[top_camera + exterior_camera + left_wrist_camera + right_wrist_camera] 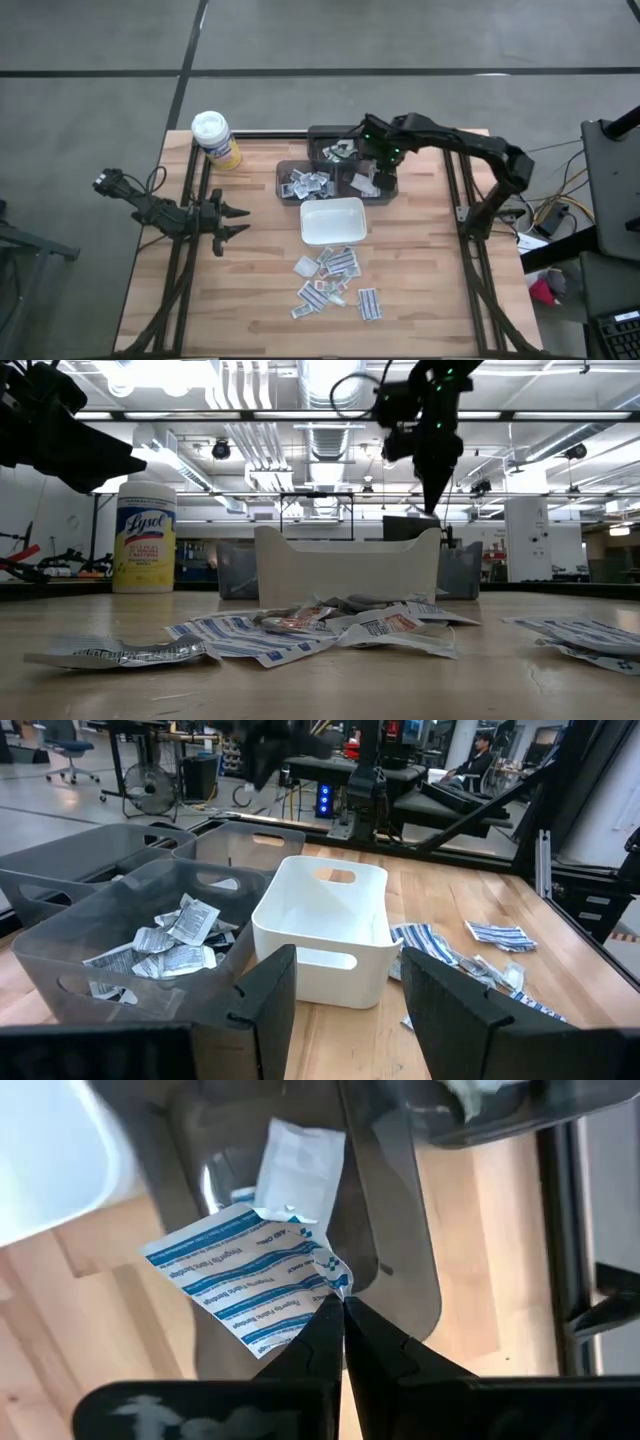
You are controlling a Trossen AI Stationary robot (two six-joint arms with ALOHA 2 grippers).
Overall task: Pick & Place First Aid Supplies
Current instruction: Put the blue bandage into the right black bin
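My right gripper (341, 1308) is shut on a white packet with blue print (245, 1285), above a dark grey bin (371, 182) at the table's far middle. A plain white packet (297, 1162) lies on that bin's floor. More first aid supplies lie loose in a pile (330, 277) on the wood, on the near side of the white dish (333, 221). Others fill the neighbouring grey bins (304, 183). My left gripper (236, 221) waits open at the table's left, level, pointing toward the dish (320, 935). My right gripper pinches one crumpled corner (330, 1270) of the blue-printed packet between its two fingertips. The fingers come from above, pointing steeply down. The packet hangs lifted clear over the grey bin, spread flat below the fingers.
A yellow canister with a white lid (214, 138) stands at the far left of the table. A third grey bin (335, 147) sits behind the other two. Bare wood shows on the left half and along the near edge.
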